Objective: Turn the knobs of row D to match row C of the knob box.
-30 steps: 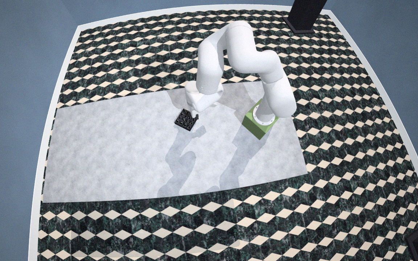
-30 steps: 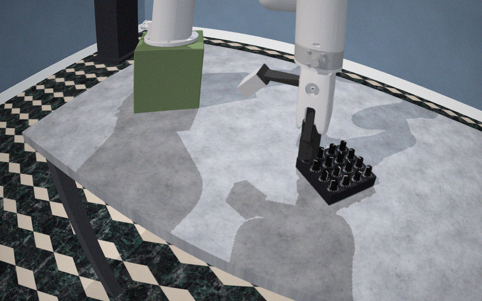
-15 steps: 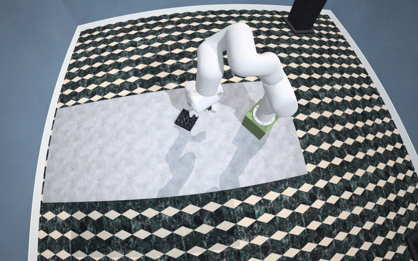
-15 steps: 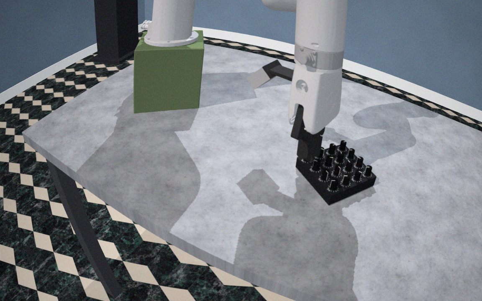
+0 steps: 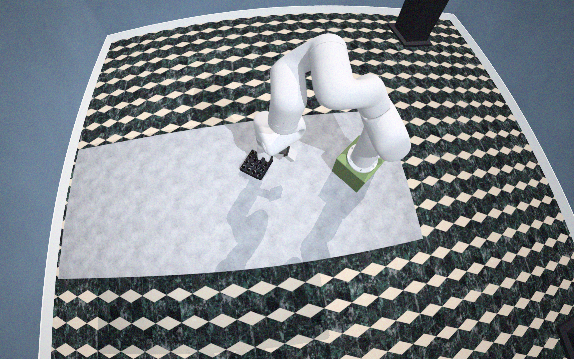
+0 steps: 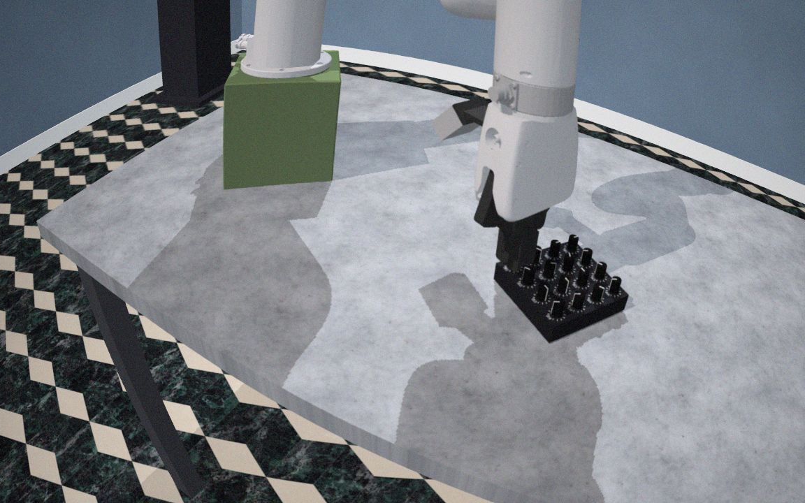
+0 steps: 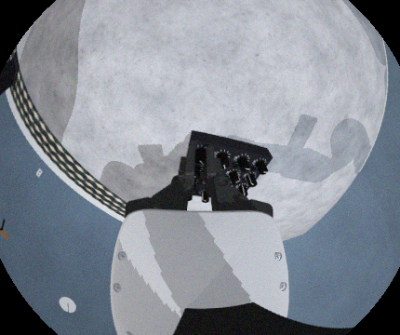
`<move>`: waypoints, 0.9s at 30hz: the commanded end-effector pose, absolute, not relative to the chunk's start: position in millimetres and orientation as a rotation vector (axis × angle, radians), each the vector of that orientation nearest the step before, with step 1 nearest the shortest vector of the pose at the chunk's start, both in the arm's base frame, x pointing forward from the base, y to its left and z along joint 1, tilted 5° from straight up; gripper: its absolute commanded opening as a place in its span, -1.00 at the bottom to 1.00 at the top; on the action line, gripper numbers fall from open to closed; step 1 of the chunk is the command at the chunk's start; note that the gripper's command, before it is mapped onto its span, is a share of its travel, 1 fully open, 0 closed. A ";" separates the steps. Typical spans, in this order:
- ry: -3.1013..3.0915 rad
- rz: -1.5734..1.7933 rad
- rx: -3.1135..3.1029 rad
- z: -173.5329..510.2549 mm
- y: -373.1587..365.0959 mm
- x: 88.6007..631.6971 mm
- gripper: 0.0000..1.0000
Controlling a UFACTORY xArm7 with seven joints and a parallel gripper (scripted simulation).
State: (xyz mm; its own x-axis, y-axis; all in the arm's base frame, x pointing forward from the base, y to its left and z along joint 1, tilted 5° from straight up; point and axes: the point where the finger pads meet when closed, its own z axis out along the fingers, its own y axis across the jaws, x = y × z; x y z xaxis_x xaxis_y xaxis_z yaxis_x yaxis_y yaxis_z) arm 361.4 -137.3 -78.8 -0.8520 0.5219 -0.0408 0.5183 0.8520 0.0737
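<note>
we see the knob box [image 6: 560,293] standing flat on the grey table [image 6: 342,263], well apart from the green block [image 6: 280,119] under the arm. our gripper [image 6: 513,257] points straight down at the box's corner nearest that block, fingers pinched on a corner knob [image 6: 527,275] there; which knob, we cannot tell.

Grey mottled bench [image 6: 342,225] on dark angled legs [image 6: 136,375], green block [image 6: 280,125] near its far edge, dark green and cream diamond-tiled floor [image 5: 280,312], white border [image 5: 50,250], black posts [image 5: 416,22] at corners, blue backdrop [image 5: 21,67].
</note>
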 end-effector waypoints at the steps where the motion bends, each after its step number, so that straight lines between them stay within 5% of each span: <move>1: 2.945 0.092 0.911 -77.9 -137.8 362.5 -0.84; 27: 2.880 0.098 1.111 -77.9 -137.8 362.5 -0.84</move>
State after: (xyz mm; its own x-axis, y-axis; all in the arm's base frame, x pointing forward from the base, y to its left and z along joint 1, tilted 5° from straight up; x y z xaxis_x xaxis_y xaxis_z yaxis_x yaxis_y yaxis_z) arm 361.5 -137.2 -78.7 -0.7408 0.6713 -0.0243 0.6681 0.7400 0.0772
